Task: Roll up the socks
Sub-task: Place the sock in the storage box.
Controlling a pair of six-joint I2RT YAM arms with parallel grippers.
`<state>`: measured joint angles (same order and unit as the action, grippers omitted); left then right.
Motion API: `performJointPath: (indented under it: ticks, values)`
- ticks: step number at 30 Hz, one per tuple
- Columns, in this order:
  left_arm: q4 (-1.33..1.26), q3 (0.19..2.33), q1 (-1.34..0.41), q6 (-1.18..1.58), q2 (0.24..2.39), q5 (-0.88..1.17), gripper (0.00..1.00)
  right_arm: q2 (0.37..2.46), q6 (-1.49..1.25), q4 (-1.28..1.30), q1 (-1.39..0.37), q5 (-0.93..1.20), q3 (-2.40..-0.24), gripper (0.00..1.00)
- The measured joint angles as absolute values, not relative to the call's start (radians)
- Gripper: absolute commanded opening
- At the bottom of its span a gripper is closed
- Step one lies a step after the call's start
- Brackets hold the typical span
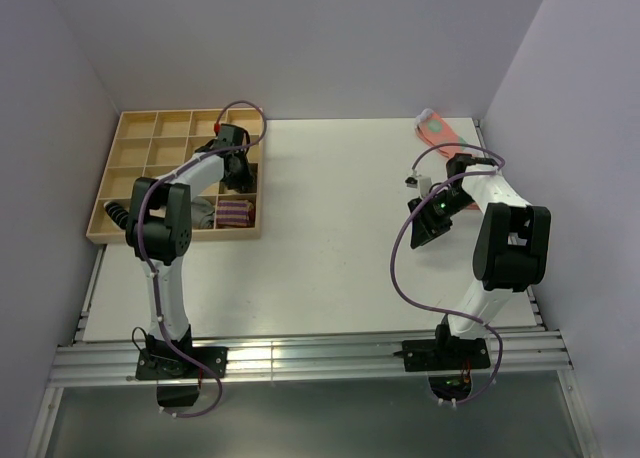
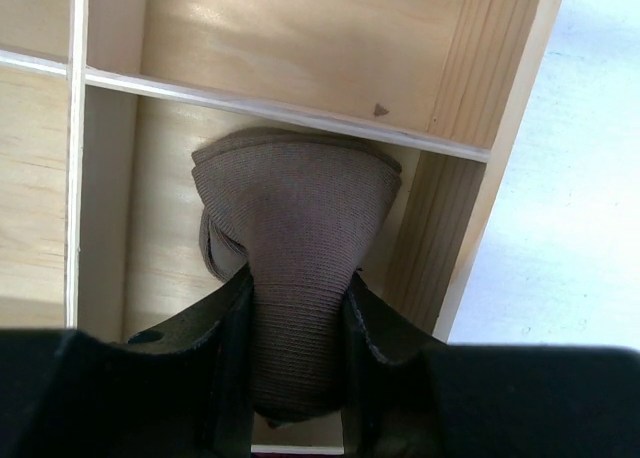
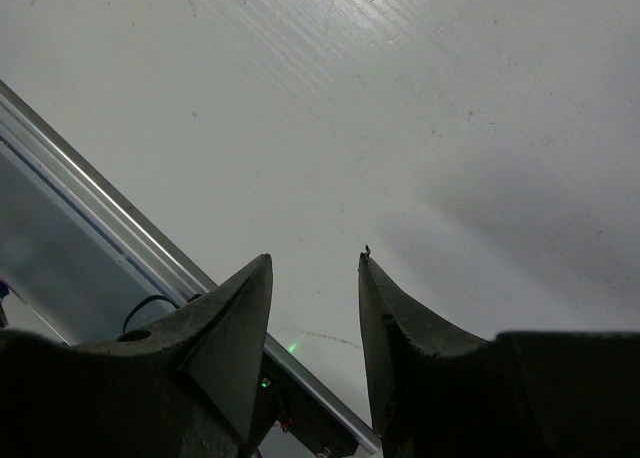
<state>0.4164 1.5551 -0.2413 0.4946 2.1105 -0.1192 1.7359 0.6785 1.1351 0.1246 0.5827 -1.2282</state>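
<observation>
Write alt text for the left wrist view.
The left pincer is shut on a bundled brown sock, holding it in a compartment of a wooden tray. The compartment lies along the tray's outer wall, with the white table beyond it on the right.

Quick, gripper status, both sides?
Left gripper: closed on the sock.
Right gripper: open, holding nothing.

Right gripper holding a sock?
No, the right gripper is open in its wrist view, with only bare table showing between its fingers.
</observation>
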Motion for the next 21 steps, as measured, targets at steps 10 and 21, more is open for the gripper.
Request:
performJointPath:
  ticks: [10, 21]
  values:
    - [0.416, 1.555, -0.233, 0.496, 2.112, -0.101, 0.27, 1.736, 0.678, 1.135, 0.125, 0.582, -1.228, 0.47]
    - [0.411, 1.552, -0.232, 0.499, 2.112, -0.102, 0.51, 1.736, 0.678, 1.135, 0.125, 0.572, -1.228, 0.47]
